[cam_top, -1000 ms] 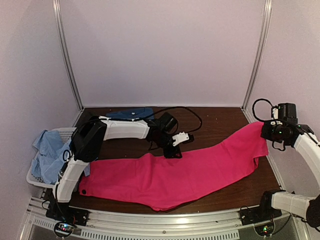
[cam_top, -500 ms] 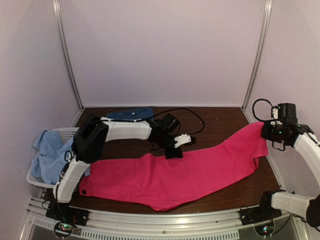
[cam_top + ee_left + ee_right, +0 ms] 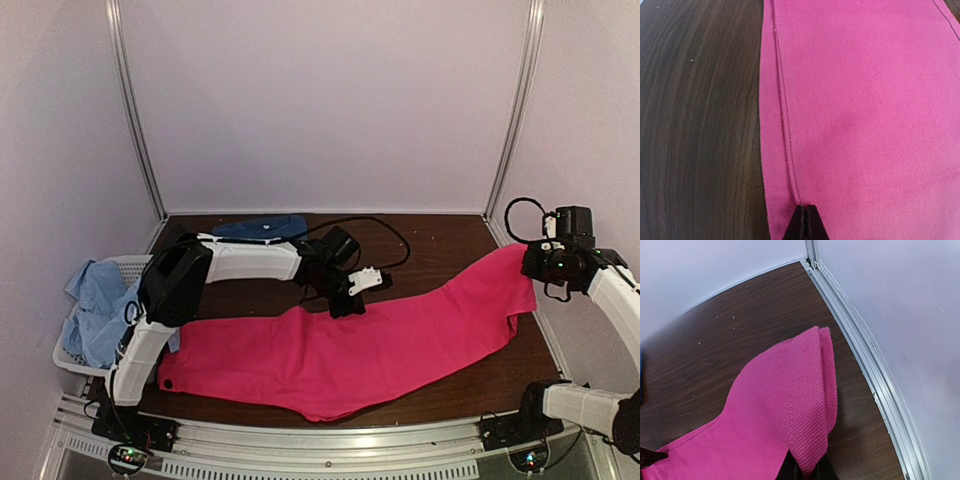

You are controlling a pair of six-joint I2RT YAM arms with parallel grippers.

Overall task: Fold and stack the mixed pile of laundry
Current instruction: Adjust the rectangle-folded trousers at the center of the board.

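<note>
The magenta-pink pair of trousers (image 3: 370, 350) lies stretched across the brown table, low at the left and lifted at its right end. My left gripper (image 3: 345, 305) rests on its far hem; in the left wrist view its tips (image 3: 805, 210) are shut, pinching the stitched seam of the pink trousers (image 3: 865, 125). My right gripper (image 3: 530, 265) holds the trousers' right corner off the table, and the pink fold (image 3: 805, 405) runs down between its shut fingers (image 3: 807, 472). The dark blue T-shirt (image 3: 262, 227) lies flat at the back. The pale light-blue cloth (image 3: 100, 305) is heaped in the basket.
A white slotted basket (image 3: 125, 262) stands at the table's left edge. White walls with metal corner rails (image 3: 860, 340) enclose the table; the right wall is close to my right gripper. A black cable (image 3: 385, 230) loops behind the left wrist.
My left gripper's fingers closed onto the pink trousers' far hem, shifting only slightly. The right arm kept still with its corner of the trousers.
</note>
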